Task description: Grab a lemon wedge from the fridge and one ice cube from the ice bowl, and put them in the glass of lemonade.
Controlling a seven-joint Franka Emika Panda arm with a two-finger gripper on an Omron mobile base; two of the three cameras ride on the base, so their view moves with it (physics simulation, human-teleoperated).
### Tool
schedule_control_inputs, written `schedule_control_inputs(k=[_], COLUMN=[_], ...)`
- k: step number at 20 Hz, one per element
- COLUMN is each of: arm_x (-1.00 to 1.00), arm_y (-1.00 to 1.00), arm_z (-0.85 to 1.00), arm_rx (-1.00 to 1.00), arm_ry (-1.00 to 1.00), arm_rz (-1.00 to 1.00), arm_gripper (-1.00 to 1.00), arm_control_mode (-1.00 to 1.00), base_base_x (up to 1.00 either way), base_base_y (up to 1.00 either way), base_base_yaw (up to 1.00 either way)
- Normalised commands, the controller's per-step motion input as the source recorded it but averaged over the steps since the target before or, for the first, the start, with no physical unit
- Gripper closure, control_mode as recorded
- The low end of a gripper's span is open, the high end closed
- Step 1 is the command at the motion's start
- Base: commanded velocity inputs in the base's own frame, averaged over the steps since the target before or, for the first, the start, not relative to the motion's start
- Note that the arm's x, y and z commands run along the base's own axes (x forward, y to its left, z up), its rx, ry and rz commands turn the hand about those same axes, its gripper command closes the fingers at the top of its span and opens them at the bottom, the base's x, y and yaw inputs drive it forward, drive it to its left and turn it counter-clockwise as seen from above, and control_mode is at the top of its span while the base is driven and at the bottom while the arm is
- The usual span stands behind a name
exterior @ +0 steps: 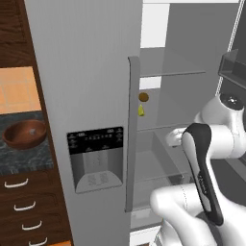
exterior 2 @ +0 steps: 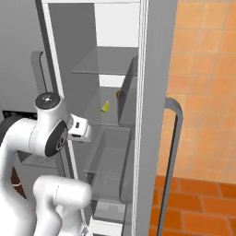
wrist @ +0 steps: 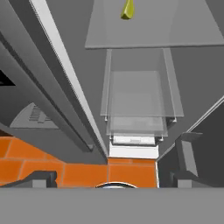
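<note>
Fingers point(wrist: 39, 178) fully spread, holding nothing | Step: reaching into the open fridge point(exterior: 86, 96) | Next: advance to the lemon wedge point(wrist: 127, 10) (shelf above drawers), then close.

The arm point(exterior: 206, 163) is made of smooth, glossy white shells with rounded, bulbous segments that swell at each joint. In the left base view a long glossy black panel point(exterior: 204, 173) runs along one link, narrow and slightly curved, with a small pale marking partway down it that is too small to read. Above it sits a round joint cap point(exterior: 231, 100), dark grey with a lighter ring and a bright spot. In the right base view the same kind of cap point(exterior 2: 47, 100) tops a white column, and a dark grey oval disc point(exterior 2: 54, 140) covers the side of the joint below. A small white boxy hand section point(exterior 2: 79, 127) carries two tiny dark marks.
</note>
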Motion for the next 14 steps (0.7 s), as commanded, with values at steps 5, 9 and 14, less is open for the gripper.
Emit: schedule_control_inputs(k=[5, 9, 14], arm_x=[0.62, 0.60, 0.52], arm_y=[0.00, 0.00, 0.00], arm_z=[-0.02, 0.00, 0.00], arm_rx=[0.00, 0.00, 0.00], arm_ry=[-0.01, -0.01, -0.06], arm_rz=[0.09, 0.13, 0.11], arm_gripper=[-1.00, -1.00, -1.00], arm_control_mode=[-1.00, -1.00, -1.00], base_base_x=[0.00, 0.00, 0.00], base_base_y=[0.00, 0.00, 0.00], base_base_yaw=[0.00, 0.00, 0.00])
